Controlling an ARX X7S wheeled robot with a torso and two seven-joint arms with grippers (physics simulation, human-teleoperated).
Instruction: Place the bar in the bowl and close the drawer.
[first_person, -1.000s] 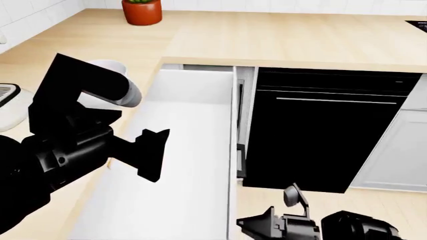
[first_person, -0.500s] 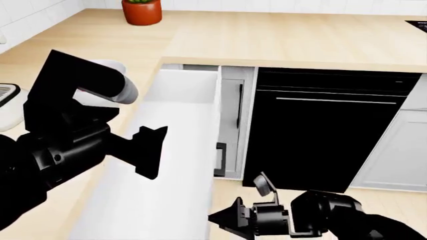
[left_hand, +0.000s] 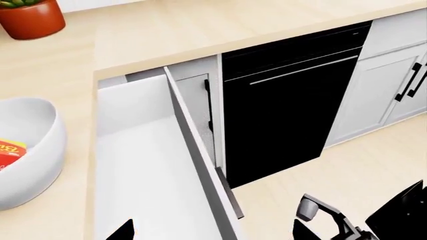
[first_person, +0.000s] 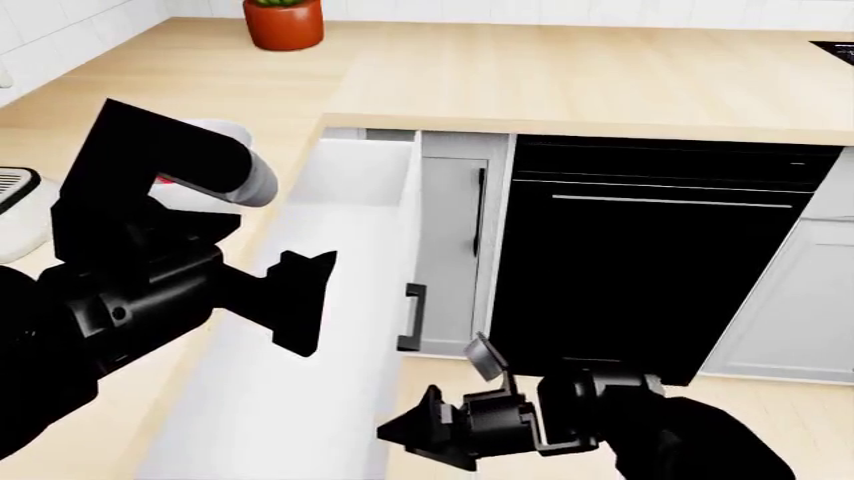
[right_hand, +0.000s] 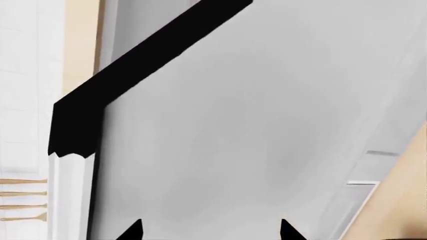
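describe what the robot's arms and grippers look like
Both arms are matte black and blocky. The left arm has a boxy wrist, ending in the black, pointed-fingered left gripper. The right gripper is also black, with a grey lever-like tab on top.

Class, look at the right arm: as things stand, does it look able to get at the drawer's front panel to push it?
Probably yes. The right gripper sits just outside the drawer front, fingers aimed at the panel, near the black handle. Nothing shows between them.
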